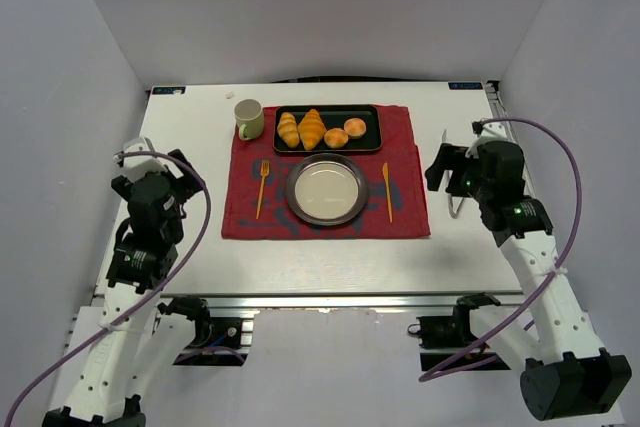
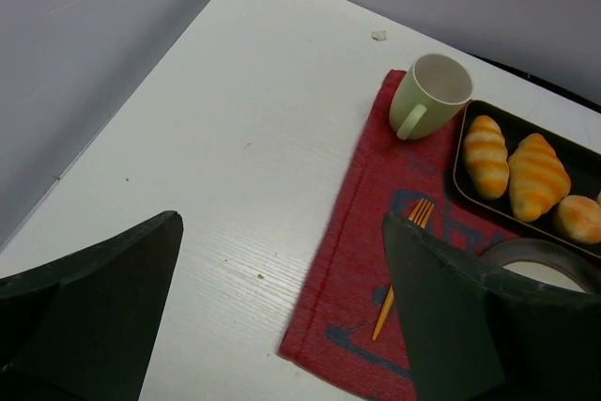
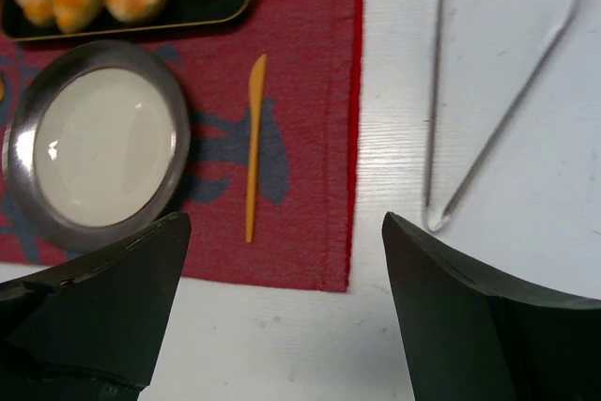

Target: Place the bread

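Left gripper [image 2: 282, 227] hangs released, jaws wide, over bare white surface [image 2: 235, 138] left of the red mat [image 2: 366, 232]. Right gripper [image 3: 286, 227] is likewise spread and holds nothing, above the mat's right edge. The bread [image 1: 336, 137] sits in the black tray [image 1: 368, 144], between a croissant [image 1: 312, 129] and a paler bun [image 1: 355, 127], behind the steel plate [image 1: 292, 190]. An orange knife [image 3: 254, 147] lies right of the plate. Metal tongs [image 3: 434, 91] lie on the surface beside the mat.

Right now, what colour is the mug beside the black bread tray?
Pale green. The mug shows best in the left wrist view.
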`<move>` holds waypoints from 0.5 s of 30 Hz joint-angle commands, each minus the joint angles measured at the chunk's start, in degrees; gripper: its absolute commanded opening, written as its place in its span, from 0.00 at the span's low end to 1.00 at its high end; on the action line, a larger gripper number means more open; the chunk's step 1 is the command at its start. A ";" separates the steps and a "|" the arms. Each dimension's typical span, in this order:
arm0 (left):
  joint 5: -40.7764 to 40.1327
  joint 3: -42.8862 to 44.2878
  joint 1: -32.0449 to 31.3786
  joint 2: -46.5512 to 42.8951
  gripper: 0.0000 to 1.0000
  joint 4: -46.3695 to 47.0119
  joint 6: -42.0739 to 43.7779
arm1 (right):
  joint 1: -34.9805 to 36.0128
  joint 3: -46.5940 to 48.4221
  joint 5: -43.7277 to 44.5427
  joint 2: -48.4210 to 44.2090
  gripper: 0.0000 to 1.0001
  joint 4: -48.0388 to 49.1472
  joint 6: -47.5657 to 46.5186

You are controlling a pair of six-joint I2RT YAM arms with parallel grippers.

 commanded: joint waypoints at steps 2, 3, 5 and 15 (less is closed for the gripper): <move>1.68 2.35 -0.23 1.86 0.98 -2.38 0.76 | -0.14 0.77 13.47 2.65 0.89 1.64 1.43; 2.21 2.18 -0.23 2.04 0.98 -1.77 0.58 | -0.22 1.12 16.56 3.44 0.89 0.58 2.74; 3.53 1.74 -0.23 2.57 0.98 -1.06 -0.03 | -0.75 1.38 19.32 6.60 0.71 -0.22 5.38; 7.93 1.21 -0.23 3.63 0.98 -0.70 -0.75 | -6.46 3.14 10.45 27.68 0.89 3.99 2.41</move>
